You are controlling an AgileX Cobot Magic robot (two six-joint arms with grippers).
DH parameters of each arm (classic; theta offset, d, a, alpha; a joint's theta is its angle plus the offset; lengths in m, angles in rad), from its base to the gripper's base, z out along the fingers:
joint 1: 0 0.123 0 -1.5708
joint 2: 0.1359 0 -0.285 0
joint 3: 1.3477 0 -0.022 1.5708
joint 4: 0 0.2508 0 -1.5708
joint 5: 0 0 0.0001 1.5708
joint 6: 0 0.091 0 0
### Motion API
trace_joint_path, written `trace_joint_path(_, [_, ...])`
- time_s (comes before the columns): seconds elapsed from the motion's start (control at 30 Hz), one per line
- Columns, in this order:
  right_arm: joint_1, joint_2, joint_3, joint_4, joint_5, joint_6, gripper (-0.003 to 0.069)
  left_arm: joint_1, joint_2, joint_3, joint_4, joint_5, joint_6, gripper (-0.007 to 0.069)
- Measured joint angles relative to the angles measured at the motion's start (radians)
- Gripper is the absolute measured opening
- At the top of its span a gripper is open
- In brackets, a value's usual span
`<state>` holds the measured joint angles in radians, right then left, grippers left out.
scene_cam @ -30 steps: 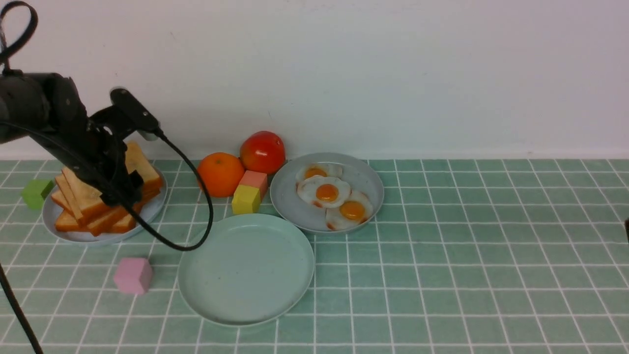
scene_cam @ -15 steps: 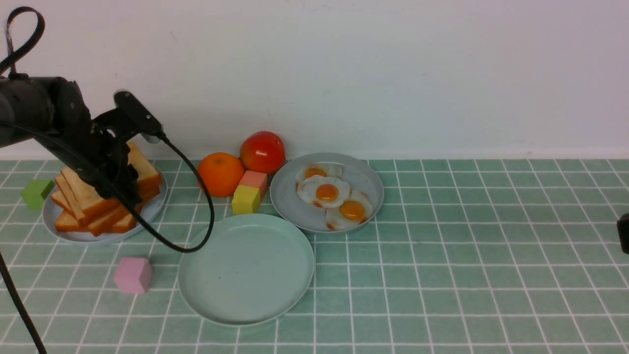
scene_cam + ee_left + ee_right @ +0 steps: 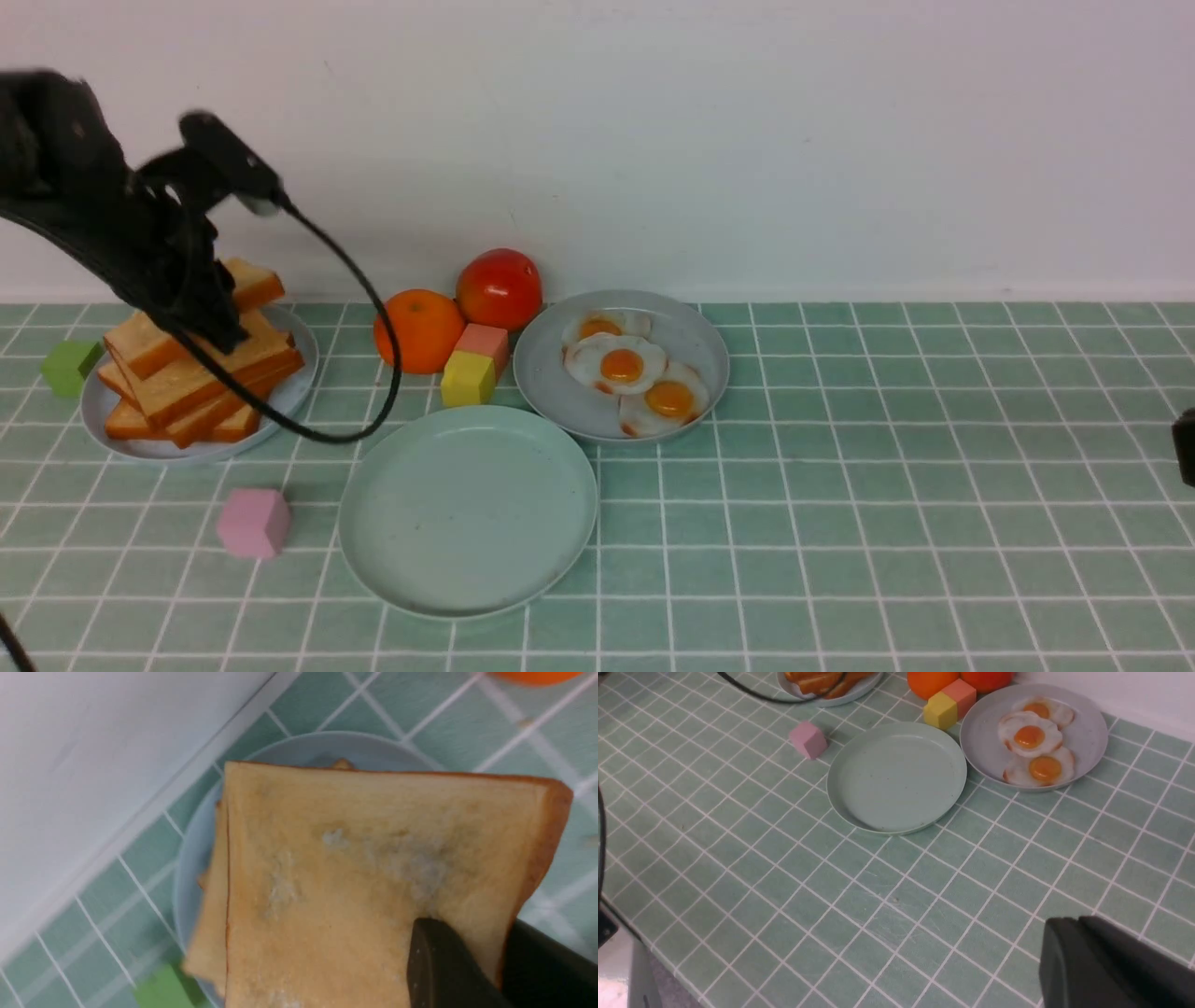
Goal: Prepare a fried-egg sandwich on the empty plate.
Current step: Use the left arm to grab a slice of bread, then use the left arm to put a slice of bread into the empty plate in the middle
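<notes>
My left gripper [image 3: 219, 329] is shut on one golden-brown toast slice [image 3: 254, 283] and holds it just above the pile of toast [image 3: 201, 397] on the left grey-blue plate [image 3: 103, 422]. In the left wrist view the slice [image 3: 355, 858] fills the frame with my fingers [image 3: 439, 961] pinching its crust edge. The empty mint-green plate [image 3: 467, 509] lies at front centre, also in the right wrist view [image 3: 896, 777]. Three fried eggs [image 3: 618, 364] lie on the other grey-blue plate [image 3: 698, 338]. My right gripper [image 3: 1078, 938] is shut and empty, at the far right edge [image 3: 1186, 448].
An orange [image 3: 420, 329], a tomato [image 3: 499, 285], a yellow block [image 3: 467, 378] and a salmon block [image 3: 485, 343] sit behind the mint plate. A pink cube [image 3: 252, 523] lies left of it. A green cube [image 3: 67, 366] lies beside the toast plate. A wall runs along the back.
My left gripper has risen, lifting one toast slice off the pile. The right gripper has barely moved.
</notes>
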<state>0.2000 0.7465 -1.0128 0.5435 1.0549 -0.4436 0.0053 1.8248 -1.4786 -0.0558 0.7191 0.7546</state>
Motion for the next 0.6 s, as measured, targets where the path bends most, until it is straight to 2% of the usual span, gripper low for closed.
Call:
trace_joint_path(0.1, [0.000, 0.000, 0.000, 0.000, 0.010, -0.016, 0.0041, -0.067, -0.085, 0.015, -0.013, 0.080, -0.141, 0.0132])
trace_joint_path(0.27, [0.000, 0.000, 0.000, 0.002, 0.013, -0.025, 0.0043, -0.291, -0.148, 0.122, 0.031, 0.087, -0.339, 0.0132])
trace_joint_path(0.3, [0.000, 0.000, 0.000, 0.002, 0.013, -0.025, 0.0043, -0.301, -0.148, 0.134, 0.035, 0.086, -0.348, 0.0132])
trace_joint_path(0.4, [0.000, 0.000, 0.000, 0.001, 0.009, -0.026, 0.0047, -0.456, -0.124, 0.232, 0.142, 0.036, -0.488, 0.0122])
trace_joint_path(0.6, [0.000, 0.000, 0.000, 0.001, 0.002, -0.029, 0.0052, -0.587, -0.058, 0.263, 0.288, -0.067, -0.612, 0.0122])
